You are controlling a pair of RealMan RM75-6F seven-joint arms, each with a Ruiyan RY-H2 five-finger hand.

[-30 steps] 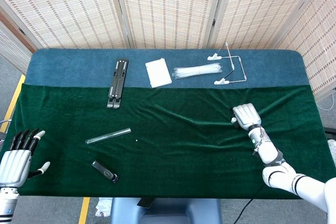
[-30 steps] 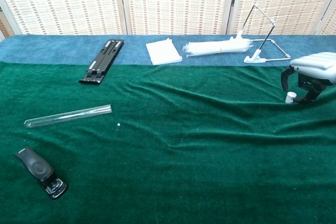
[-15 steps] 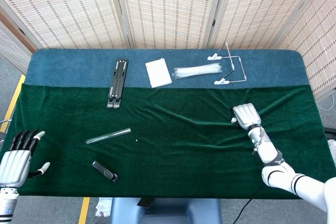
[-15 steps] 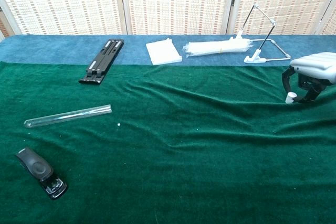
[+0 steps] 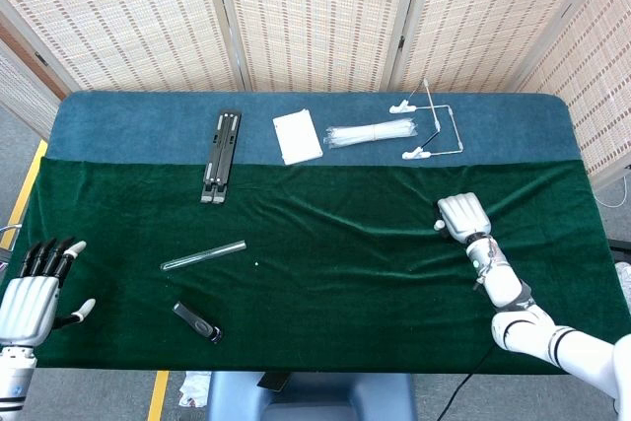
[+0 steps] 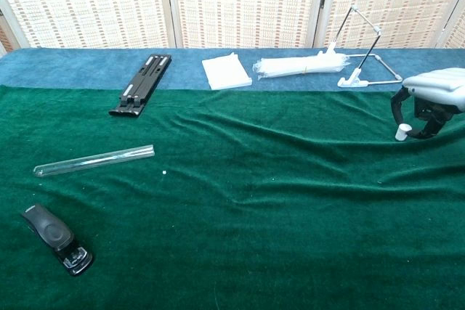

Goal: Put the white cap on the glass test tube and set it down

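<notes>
Right hand (image 6: pixel 436 99) positioned palm-down over the right part of the dark green velvet cloth (image 6: pixel 254 201), fingers curled downward, small white cylindrical cap (image 6: pixel 401 133) pinched between thumb and a fingertip and apparently lifted just clear of the cloth in the chest view; in the head view the same right hand (image 5: pixel 462 217) seen from above with the cap (image 5: pixel 438 226) showing at its left edge. Long clear glass test tube (image 6: pixel 94 160) lying on its side on the left part of the green cloth, well apart from the cap and from both hands, open mouth to the right, rounded end to the left; same tube (image 5: pixel 203 255) visible in the head view. Left hand (image 5: pixel 32 293) at the lower left edge of the table in the head view, fingers spread apart, holding nothing, not seen in the chest view. Small black clip-like object (image 6: pixel 57 239) near the front left of the cloth, below the tube. On the blue cloth strip (image 6: pixel 65 67) at the back: flat black folded stand (image 6: pixel 142 83), white rectangular pad (image 6: pixel 226 71), clear bag of thin white sticks (image 6: pixel 298 64), white wire-frame holder (image 6: pixel 363 49)
</notes>
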